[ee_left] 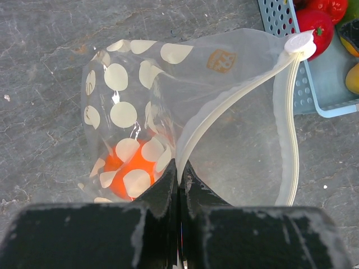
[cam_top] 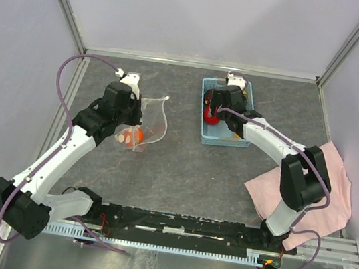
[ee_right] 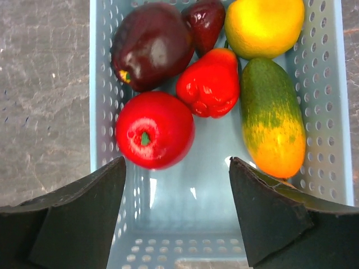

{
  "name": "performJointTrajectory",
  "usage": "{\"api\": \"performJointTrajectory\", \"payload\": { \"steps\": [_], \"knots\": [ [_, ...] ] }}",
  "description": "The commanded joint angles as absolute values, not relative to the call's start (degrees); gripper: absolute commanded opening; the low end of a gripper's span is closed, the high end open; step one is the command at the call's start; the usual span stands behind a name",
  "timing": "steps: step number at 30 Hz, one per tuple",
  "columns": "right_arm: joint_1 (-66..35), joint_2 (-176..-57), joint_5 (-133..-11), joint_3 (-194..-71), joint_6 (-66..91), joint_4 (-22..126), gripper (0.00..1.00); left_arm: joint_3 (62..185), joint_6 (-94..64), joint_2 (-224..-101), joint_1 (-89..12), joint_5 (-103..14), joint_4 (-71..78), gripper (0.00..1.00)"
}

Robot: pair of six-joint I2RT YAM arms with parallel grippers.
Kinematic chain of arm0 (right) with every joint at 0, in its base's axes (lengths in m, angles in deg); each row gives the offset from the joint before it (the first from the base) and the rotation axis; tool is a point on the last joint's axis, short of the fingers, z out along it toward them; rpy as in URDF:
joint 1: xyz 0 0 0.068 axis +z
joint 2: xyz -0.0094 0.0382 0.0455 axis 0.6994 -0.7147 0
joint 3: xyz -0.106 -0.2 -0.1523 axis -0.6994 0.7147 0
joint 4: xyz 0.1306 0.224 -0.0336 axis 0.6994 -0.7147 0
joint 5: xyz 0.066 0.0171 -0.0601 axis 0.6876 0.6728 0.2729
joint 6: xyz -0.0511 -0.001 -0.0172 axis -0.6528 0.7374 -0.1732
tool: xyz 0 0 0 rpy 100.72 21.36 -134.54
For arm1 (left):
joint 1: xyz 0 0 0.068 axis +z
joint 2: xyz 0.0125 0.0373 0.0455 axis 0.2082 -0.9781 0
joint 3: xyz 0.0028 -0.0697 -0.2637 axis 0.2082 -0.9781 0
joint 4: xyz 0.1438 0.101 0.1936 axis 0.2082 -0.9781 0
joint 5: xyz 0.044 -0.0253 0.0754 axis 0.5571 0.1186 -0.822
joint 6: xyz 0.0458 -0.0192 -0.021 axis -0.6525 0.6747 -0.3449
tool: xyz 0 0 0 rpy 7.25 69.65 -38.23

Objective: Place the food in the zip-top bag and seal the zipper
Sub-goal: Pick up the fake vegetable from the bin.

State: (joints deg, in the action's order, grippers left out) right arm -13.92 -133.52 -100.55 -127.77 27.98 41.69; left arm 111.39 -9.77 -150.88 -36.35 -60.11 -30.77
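left gripper [ee_left: 179,175]: fingers pressed together, pinching the near rim of the zip-top bag at its zipper
zip-top bag [ee_left: 140,106]: on the table [cam_top: 181,168], left of centre; held rim lifted; mouth gaping wide
zipper [ee_left: 238,95]: unsealed; its two strips part in a broad loop and meet at a round white tab [ee_left: 299,43], possibly a slider, hard to tell
food in bag: one orange piece [ee_left: 120,171] at the bottom, behind the dots
right gripper [ee_right: 176,190]: fingers spread wide, holding nothing; hovers over the basket's middle
basket [ee_right: 101,84]: light blue, perforated; near the bag's far corner
food in basket: red round fruit [ee_right: 154,130]; dark purple fruit [ee_right: 151,45]; small dark red piece [ee_right: 206,19]; red pepper [ee_right: 210,83]; yellow fruit [ee_right: 263,25]; green-and-orange long vegetable [ee_right: 272,117] along the right wall
pink cloth [cam_top: 331,184]: right side of the table, beneath the right arm
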Motion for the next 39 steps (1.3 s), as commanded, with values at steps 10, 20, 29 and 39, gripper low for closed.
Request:
{"api": "performJointTrajectory", "payload": {
  "steps": [10,20,29,39],
  "knots": [
    [-14.3,-144.7,-105.2,-134.4,37.4,49.0,0.85,112.2,-8.6,-152.0,-35.5,-59.8,-28.8,0.03],
    [-14.3,-149.2,-100.9,-136.0,37.8,47.1,0.88,112.2,-8.5,-152.2,-35.5,-59.1,-28.8,0.03],
    [-14.4,-148.2,-101.2,-133.5,37.2,45.7,0.93,112.2,-8.5,-152.6,-35.4,-58.2,-28.7,0.03],
    [-14.7,-147.8,-99.7,-132.5,37.2,45.6,0.93,112.2,-8.5,-152.7,-35.4,-58.1,-28.7,0.03]
  ]
}}
